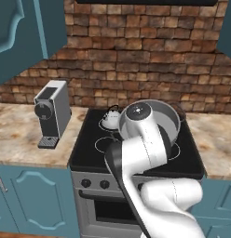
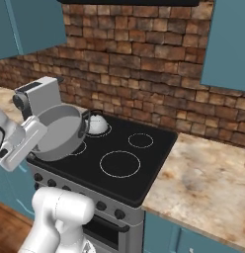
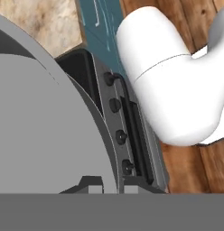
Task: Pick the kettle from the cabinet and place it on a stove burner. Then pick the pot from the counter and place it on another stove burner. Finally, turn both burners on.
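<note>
1. While the pot (image 2: 58,132) hangs tilted in the air over the near left part of the cooktop (image 2: 144,163), no part of it rests on the glass; its open mouth is turned toward the right base camera and toward the hand camera.
2. Gripper (image 3: 107,187): the 2 finger tips are pressed nearly together with the pot's thin rim rising between them, so it reads as a pinch on that rim.
3. Kettle (image 2: 97,123): upright on the rear left burner, black handle arched above it, just behind the raised pot and apart from it.
4. Free burners: 1 large ring (image 2: 120,163) at the front and 1 smaller ring (image 2: 141,140) behind it, both to the right of the pot; the front left ring (image 1: 107,144) lies partly hidden under the pot and arm.
5. Key relation: the pot sits directly ahead of the hand, gripped at its edge, so its weight hangs to one side; judged, it must be levelled before it goes down on a ring clear of the kettle.
6. Knobs (image 3: 114,105): a row of dark knobs along the stove front, below the held pot; judged untouched so far.
7. Coffee machine (image 1: 52,111): on the counter (image 1: 24,139) left of the stove, well clear.
</note>
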